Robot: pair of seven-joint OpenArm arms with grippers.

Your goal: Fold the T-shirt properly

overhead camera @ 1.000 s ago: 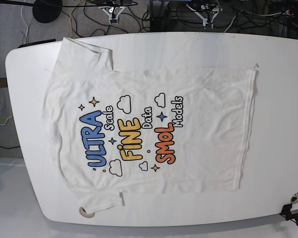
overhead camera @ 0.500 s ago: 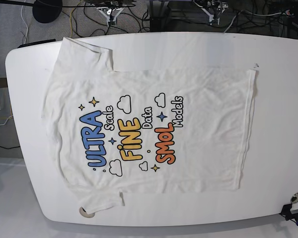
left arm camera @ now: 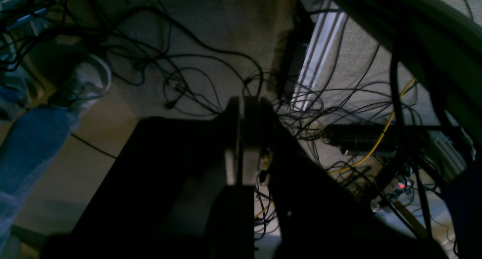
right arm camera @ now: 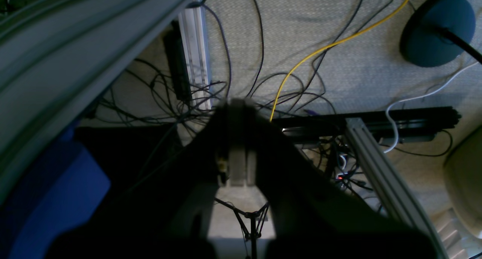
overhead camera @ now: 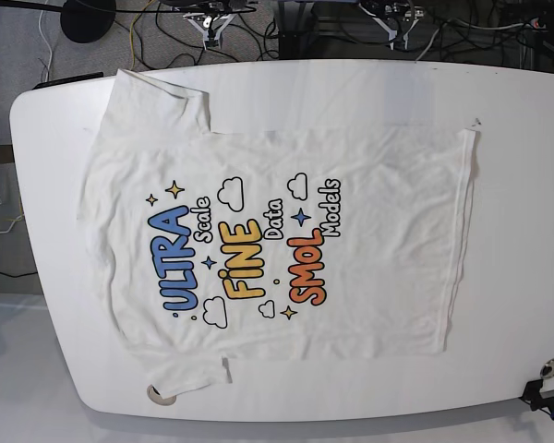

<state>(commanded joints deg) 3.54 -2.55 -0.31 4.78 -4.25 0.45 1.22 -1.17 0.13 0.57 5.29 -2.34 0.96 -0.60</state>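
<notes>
The large white short-sleeved cotton T-shirt lies spread flat, print side up, across the middle of the white rounded bench in the base view. Its collar end points to the left of the frame and its hem runs down the right of centre. One sleeve reaches toward the upper left, close to the bench's top edge; the other sits at the lower left, next to a small round hole in the bench top. The print, in blue, yellow and orange letters with clouds and stars, reads sideways in the centre of the cloth. The fabric shows light wrinkles and no fold.

Both arms are off the bench, and only their ends show at the top edge of the base view. The left gripper appears in the left wrist view as a dark shape at centre frame, its jaws pressed together with nothing between them. Behind it is grey carpet strewn with black cables, a yellow cable at the right, and a blue-jeaned leg with a grey shoe at the left of the frame.

The right gripper likewise has its jaws closed and empty in the right wrist view. It hangs over carpet with a yellow cable, a dark round stand base at the upper right, and aluminium frame rails.
</notes>
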